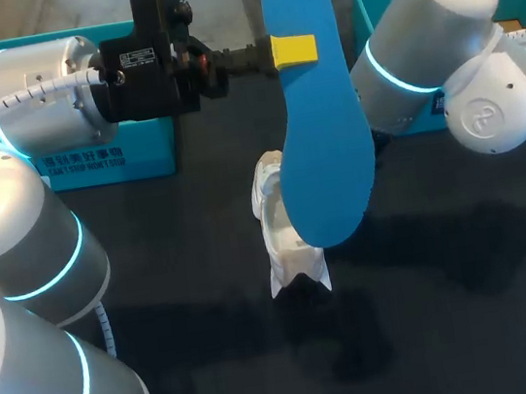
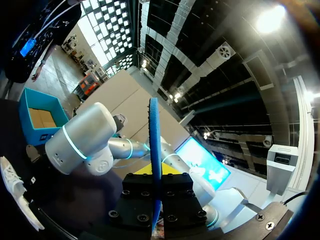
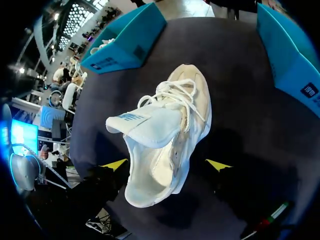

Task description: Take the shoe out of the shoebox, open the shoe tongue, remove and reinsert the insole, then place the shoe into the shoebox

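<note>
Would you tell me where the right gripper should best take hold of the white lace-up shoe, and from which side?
Probably across the heel sides, from straight above: the white lace-up shoe stands sole-down, opening upward, and the right gripper hangs open with a yellow tip either side of its narrow heel. Avoid the loose raised tongue.

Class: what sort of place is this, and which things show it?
Probably a robot test bench: a dark table, the left gripper holding a blue insole above a white shoe, a teal shoebox behind.
</note>
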Robot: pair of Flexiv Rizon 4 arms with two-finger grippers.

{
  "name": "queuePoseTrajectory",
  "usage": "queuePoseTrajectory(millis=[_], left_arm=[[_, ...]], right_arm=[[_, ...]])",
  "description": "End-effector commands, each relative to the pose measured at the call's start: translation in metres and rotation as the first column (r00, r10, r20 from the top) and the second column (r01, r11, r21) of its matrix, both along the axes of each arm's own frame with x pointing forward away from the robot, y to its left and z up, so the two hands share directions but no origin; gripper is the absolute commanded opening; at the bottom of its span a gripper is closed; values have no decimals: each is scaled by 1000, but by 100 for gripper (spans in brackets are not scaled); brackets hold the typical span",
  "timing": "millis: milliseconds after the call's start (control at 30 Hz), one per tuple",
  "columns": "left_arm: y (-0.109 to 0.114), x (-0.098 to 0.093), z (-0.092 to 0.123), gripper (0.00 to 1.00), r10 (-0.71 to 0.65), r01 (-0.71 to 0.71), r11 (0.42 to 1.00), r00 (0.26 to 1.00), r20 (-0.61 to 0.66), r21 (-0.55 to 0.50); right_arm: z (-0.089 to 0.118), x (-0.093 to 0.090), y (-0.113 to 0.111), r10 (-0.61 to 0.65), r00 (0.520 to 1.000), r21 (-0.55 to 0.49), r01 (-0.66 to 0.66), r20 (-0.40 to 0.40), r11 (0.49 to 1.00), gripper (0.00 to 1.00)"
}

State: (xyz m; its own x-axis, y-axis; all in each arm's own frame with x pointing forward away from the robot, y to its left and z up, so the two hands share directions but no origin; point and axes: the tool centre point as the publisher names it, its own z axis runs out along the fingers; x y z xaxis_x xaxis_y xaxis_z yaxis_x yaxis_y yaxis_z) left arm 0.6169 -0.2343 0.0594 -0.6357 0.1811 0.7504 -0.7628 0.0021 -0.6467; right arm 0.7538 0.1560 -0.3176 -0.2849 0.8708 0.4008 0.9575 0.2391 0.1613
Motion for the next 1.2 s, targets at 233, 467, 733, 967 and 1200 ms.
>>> queuePoseTrajectory(millis=[233,467,733,967,1200], left_arm=[[0,-1,-1,0,1,-1,1000,1000,0,1],[0,-1,-1,0,1,-1,1000,1000,0,1],[0,-1,-1,0,1,-1,1000,1000,0,1],[0,-1,-1,0,1,-1,1000,1000,0,1],[0,-1,-1,0,1,-1,1000,1000,0,1]], right_arm=[[20,4,-10,-78,995,226,63,61,972,100],[42,3,-18,-65,996,351,41,58,936,100],[62,4,-22,23,999,433,-37,37,900,100],[81,8,-23,48,998,515,-58,33,855,100],[108,14,-28,0,1000,604,-13,22,797,100]])
